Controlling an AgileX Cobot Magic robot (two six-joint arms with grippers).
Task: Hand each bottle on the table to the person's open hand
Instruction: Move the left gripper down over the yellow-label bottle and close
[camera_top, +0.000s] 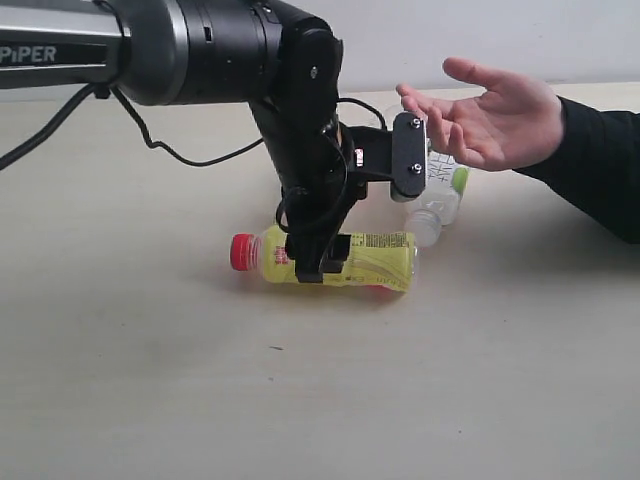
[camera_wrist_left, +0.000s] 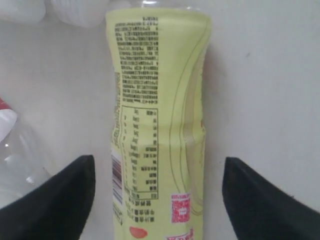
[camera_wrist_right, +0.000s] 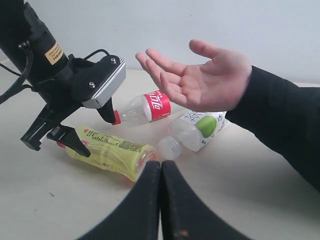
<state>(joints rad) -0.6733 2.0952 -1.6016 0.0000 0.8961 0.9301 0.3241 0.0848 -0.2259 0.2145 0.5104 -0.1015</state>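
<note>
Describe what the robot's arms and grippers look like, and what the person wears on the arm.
The left arm is glossy black and cylindrical with a silver band, white PiPER lettering and loose black cables. A silver-faced block with screws sits at its wrist, near a yellow sticker. Both the left gripper and right gripper have black tapered fingers. The person wears a black sleeve.

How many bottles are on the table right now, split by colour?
yellow bottle, red cap: 1
clear bottle with red label: 1
whitish bottle with green-white label: 1
Total: 3 bottles in view
</note>
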